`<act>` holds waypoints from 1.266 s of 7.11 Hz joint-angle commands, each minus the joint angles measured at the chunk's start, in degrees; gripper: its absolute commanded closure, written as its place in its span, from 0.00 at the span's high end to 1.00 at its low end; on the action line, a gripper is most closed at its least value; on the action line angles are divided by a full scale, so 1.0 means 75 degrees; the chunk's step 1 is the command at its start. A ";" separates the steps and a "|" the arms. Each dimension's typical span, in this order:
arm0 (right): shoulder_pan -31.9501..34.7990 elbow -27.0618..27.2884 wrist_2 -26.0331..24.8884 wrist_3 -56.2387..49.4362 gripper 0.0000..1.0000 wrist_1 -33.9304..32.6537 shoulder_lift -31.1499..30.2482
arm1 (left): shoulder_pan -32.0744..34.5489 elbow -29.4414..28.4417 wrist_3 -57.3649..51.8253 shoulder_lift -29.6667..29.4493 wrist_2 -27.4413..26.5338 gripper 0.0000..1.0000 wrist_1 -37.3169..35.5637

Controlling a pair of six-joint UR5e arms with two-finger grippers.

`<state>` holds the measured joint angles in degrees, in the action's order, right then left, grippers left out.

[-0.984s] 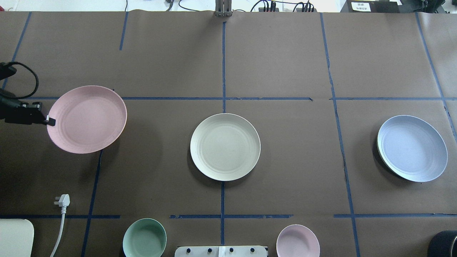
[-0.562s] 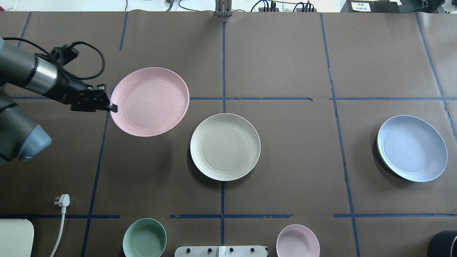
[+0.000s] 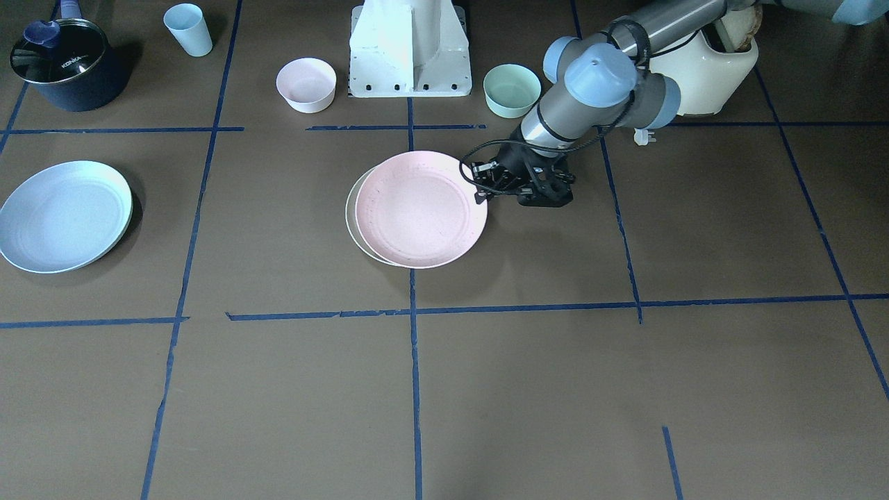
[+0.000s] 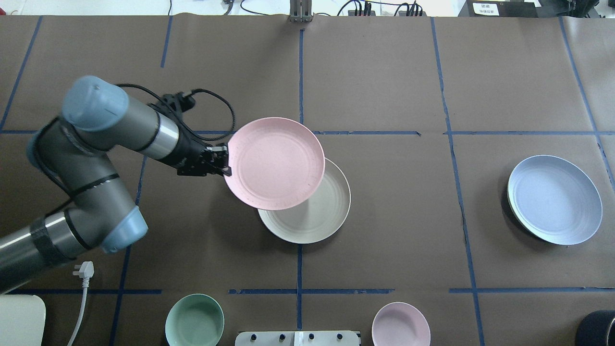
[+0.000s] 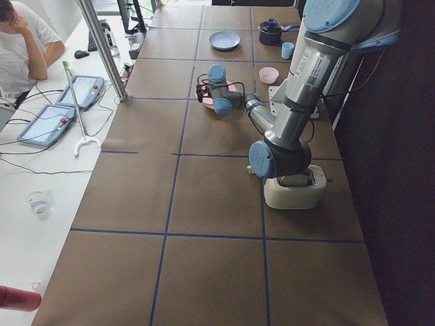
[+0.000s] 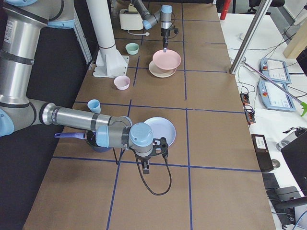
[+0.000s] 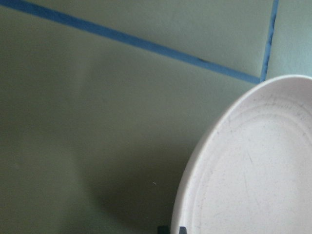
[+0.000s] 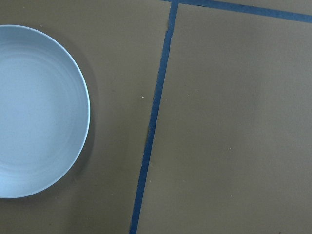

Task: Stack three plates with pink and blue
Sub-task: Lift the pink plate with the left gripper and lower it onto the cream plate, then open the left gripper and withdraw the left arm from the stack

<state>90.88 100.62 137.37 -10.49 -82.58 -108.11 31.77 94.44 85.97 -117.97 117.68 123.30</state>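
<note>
My left gripper (image 4: 226,166) is shut on the rim of the pale pink plate (image 4: 276,163) and holds it level, overlapping the cream-white plate (image 4: 322,211) at the table's middle. In the front view the pink plate (image 3: 420,208) covers most of the cream plate (image 3: 351,208), with the left gripper (image 3: 483,191) at its rim. The left wrist view shows the pink plate (image 7: 253,165) close up. The light blue plate (image 4: 555,199) lies on the right side of the table, also in the right wrist view (image 8: 34,112). My right gripper (image 6: 146,167) hangs beside it; I cannot tell its state.
A mint-green bowl (image 4: 194,321) and a small pink bowl (image 4: 401,324) stand near the robot base (image 3: 410,48). A light blue cup (image 3: 188,29) and a dark pot (image 3: 66,62) stand at the robot's right. A white plug (image 4: 85,270) lies at the near left.
My left arm has carried the pink plate to the right, from the table's left side to over the cream plate. The blue plate has not moved.
</note>
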 commanded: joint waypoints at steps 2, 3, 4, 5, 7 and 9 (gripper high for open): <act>0.0000 0.0003 0.0001 -0.0007 1.00 -0.0004 0.0000 | -0.0333 -0.0240 0.0022 -0.0207 -0.0210 0.00 -0.0068; 0.0000 0.0003 0.0001 -0.0007 1.00 -0.0004 0.0000 | -0.0333 -0.0287 0.0022 -0.0208 -0.0199 0.17 -0.0068; 0.0000 0.0003 0.0001 -0.0007 1.00 -0.0004 0.0000 | -0.0333 -0.0288 0.0011 -0.0208 -0.0199 0.75 -0.0068; 0.0000 0.0003 0.0012 0.0005 1.00 0.0007 0.0000 | -0.0322 -0.0253 -0.0013 -0.0197 -0.0210 1.00 -0.0068; 0.0000 0.0003 0.0012 0.0016 1.00 -0.0004 0.0047 | 0.0167 -0.0020 -0.0234 -0.0115 0.0208 1.00 -0.0626; 0.0000 0.0026 0.0012 0.0005 1.00 0.0007 0.0047 | 0.1302 0.0437 -0.2054 0.0619 0.1099 1.00 -0.1156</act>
<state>90.88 100.72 137.46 -10.40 -82.60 -107.79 37.02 95.93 77.83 -116.61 122.54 116.85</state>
